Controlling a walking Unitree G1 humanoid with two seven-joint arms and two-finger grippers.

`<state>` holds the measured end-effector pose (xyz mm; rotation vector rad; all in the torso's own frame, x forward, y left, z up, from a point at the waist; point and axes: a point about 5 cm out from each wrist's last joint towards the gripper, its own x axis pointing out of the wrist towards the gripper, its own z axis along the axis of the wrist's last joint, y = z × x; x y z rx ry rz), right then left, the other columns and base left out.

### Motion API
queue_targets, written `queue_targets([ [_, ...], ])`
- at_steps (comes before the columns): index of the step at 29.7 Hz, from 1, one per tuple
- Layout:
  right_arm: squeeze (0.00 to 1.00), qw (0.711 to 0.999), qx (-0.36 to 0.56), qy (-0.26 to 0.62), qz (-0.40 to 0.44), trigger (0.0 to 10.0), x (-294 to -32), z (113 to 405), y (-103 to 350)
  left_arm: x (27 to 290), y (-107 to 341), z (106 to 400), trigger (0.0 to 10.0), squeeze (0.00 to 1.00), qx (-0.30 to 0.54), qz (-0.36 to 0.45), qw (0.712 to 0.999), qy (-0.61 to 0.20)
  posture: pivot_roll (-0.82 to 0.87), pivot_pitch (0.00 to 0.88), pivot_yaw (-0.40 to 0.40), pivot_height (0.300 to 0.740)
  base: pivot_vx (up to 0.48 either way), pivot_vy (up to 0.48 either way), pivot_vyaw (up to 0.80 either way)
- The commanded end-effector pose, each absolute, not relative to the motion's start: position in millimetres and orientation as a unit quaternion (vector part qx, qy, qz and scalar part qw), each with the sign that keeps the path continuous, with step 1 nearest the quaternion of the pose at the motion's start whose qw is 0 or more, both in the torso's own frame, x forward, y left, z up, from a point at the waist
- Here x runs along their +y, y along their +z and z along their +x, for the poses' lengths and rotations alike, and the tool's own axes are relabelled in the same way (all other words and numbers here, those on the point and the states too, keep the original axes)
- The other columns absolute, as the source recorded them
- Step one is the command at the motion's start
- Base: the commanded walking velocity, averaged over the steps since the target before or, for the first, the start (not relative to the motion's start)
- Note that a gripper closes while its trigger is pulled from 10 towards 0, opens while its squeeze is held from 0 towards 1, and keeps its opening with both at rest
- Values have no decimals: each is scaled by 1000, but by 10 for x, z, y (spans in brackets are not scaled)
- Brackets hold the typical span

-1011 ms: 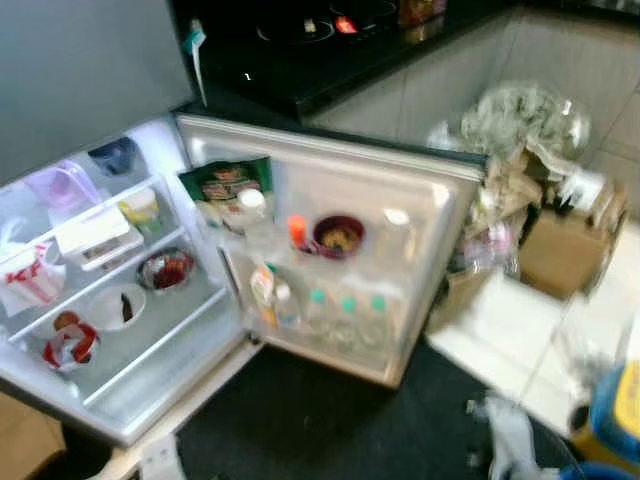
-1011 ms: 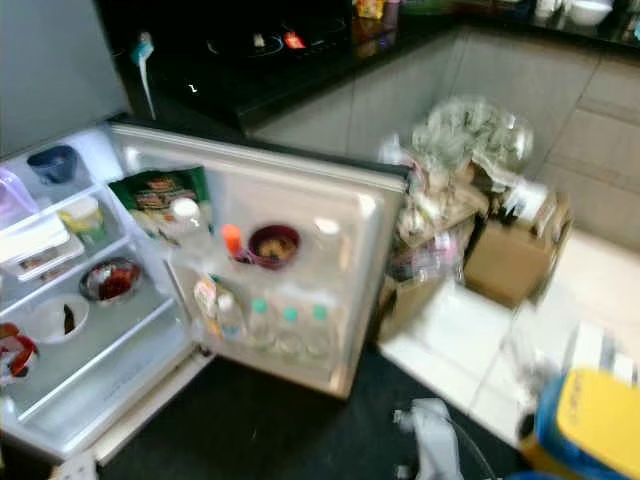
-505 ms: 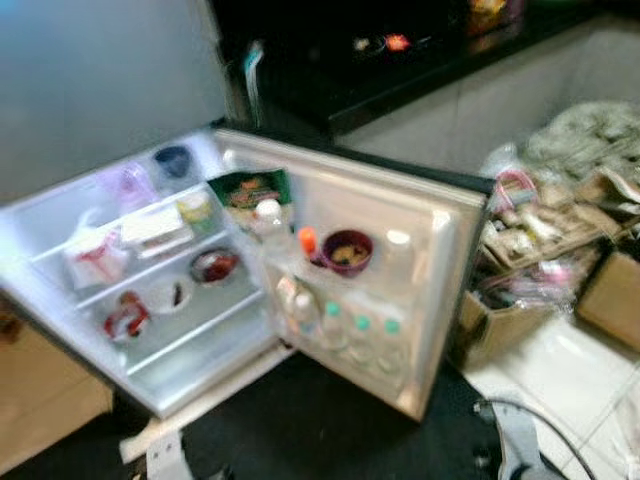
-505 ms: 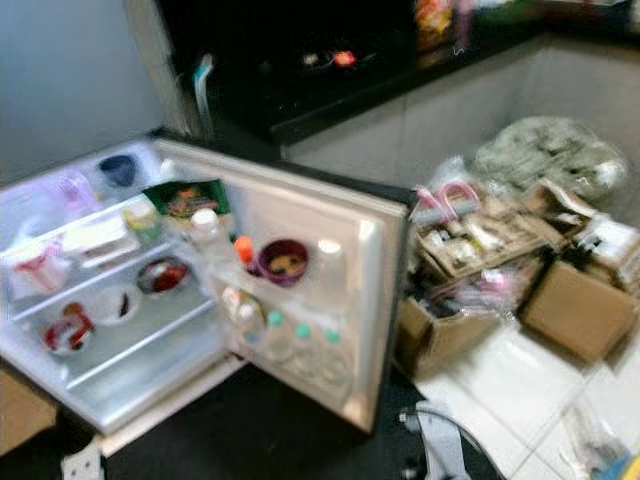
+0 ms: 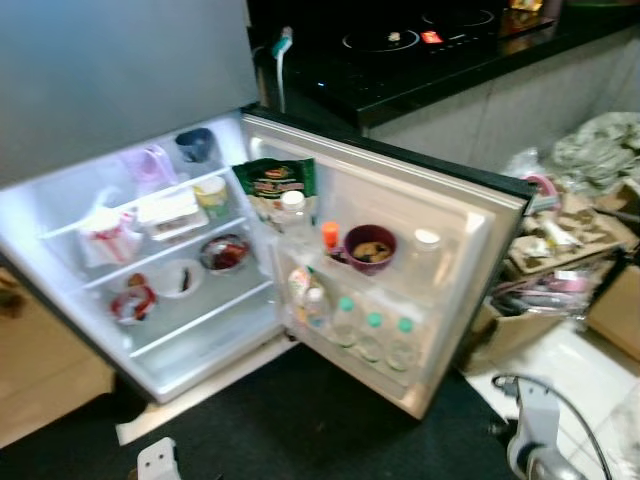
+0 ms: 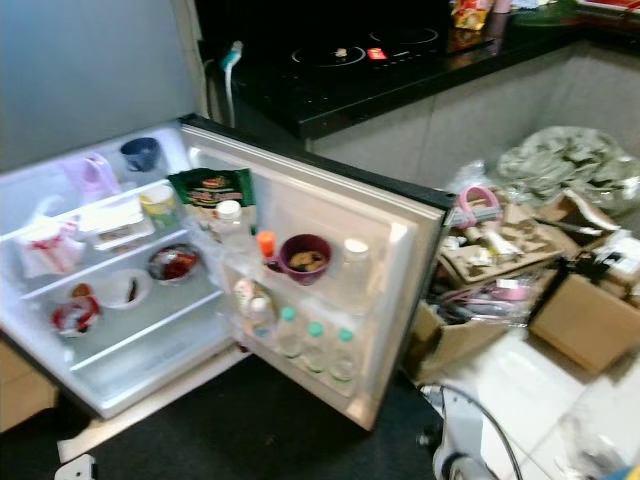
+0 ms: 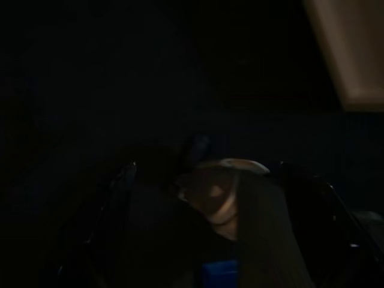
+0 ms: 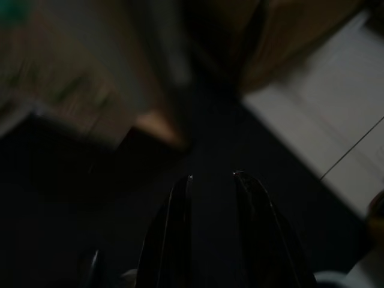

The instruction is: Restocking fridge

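Note:
A small fridge [image 5: 205,335] stands open and lit, its door [image 5: 455,215] swung out to the right. Its shelves hold a red and white bag [image 5: 105,240], a metal bowl [image 5: 226,253], a white bowl [image 5: 182,280] and a blue cup [image 5: 195,143]. The door rack carries a maroon bowl [image 5: 370,247], an orange-capped bottle [image 5: 330,235], a green packet [image 5: 275,185] and three water bottles [image 5: 372,335]. My silver right arm [image 5: 530,440] hangs low at the right, and my right gripper [image 8: 213,176] is open and empty over the dark mat. The left wrist view is very dark, with a pale rounded thing [image 7: 225,186] close up.
A black counter with a cooktop [image 5: 420,50] runs behind the fridge. Cardboard boxes full of clutter [image 5: 560,260] crowd the floor right of the door. A dark mat [image 5: 320,420] lies in front of the fridge, white tiles [image 5: 570,360] to its right, and a tan box [image 5: 40,370] at the left.
The camera has swung, so the fridge sits further right and more whole in view, and the picture is sharper. A yellow and blue thing at bottom right has left the view. Nothing in the fridge moved.

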<state>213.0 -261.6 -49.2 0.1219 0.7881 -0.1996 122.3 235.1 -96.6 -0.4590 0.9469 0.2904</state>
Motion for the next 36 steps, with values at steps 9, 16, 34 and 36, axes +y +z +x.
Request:
queue_targets([
  [9, 0, 972, 209, -77, 70, 10000, -2803, 2867, 226, 2351, -986, 1165, 10000, 0, 459, -227, 847, 145, -49, 0, 32, 740, 0, -53, 0],
  [16, 0, 988, 87, -57, 113, 4196, -2851, 3252, 771, 2343, -996, 1136, 10000, 0, 462, -229, 845, 143, -50, 0, 36, 740, 0, 0, 0],
  [34, 0, 981, -48, 119, 149, 10000, -2436, 3713, 1506, 2325, -1005, 1109, 10000, 0, 462, -238, 843, 142, -44, 0, 38, 740, 0, 0, 0],
  [36, 0, 979, -35, 151, 129, 10000, -2344, 3727, 1495, 2326, -1004, 1111, 10000, 0, 461, -239, 843, 142, -44, 0, 38, 740, 0, 0, 0],
])
